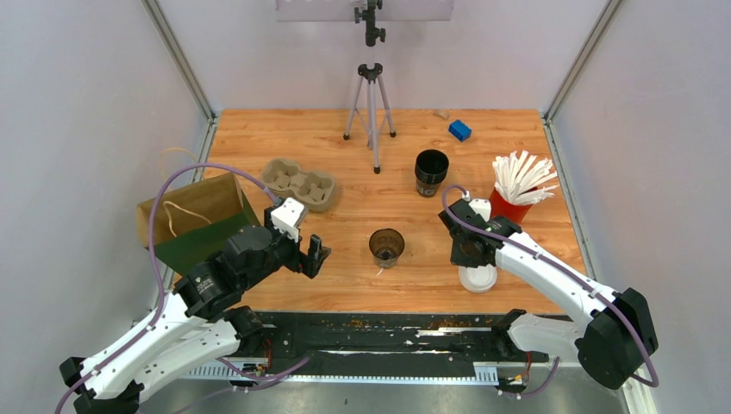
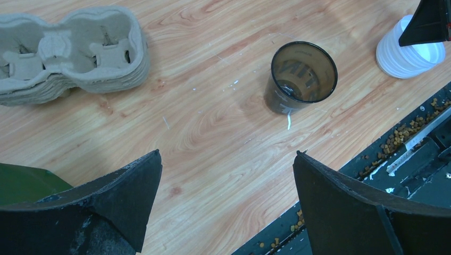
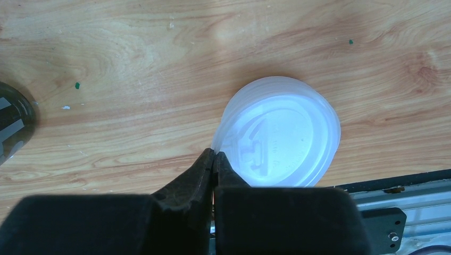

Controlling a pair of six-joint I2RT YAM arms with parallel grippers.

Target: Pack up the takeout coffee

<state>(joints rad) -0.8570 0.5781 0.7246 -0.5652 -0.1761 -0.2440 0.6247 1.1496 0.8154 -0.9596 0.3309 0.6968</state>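
One takeout coffee cup (image 1: 386,247), dark brown and open-topped with no lid on it, stands mid-table; it also shows in the left wrist view (image 2: 303,74) and at the edge of the right wrist view (image 3: 10,127). To its right lies a stack of white lids (image 1: 477,278). My right gripper (image 3: 214,154) is shut, its tips pinching the left rim of the top lid (image 3: 279,141). My left gripper (image 2: 227,154) hangs open over bare wood, left of the cup, with nothing between its fingers. The lid stack (image 2: 407,50) sits under the right gripper.
A cardboard cup carrier (image 1: 299,183) lies at the back left, with a green paper bag (image 1: 194,220) standing upright beside it. A taller black stack of cups (image 1: 431,172), a red cup of white sticks (image 1: 517,194), a tripod (image 1: 371,112) and a blue block (image 1: 459,130) stand farther back.
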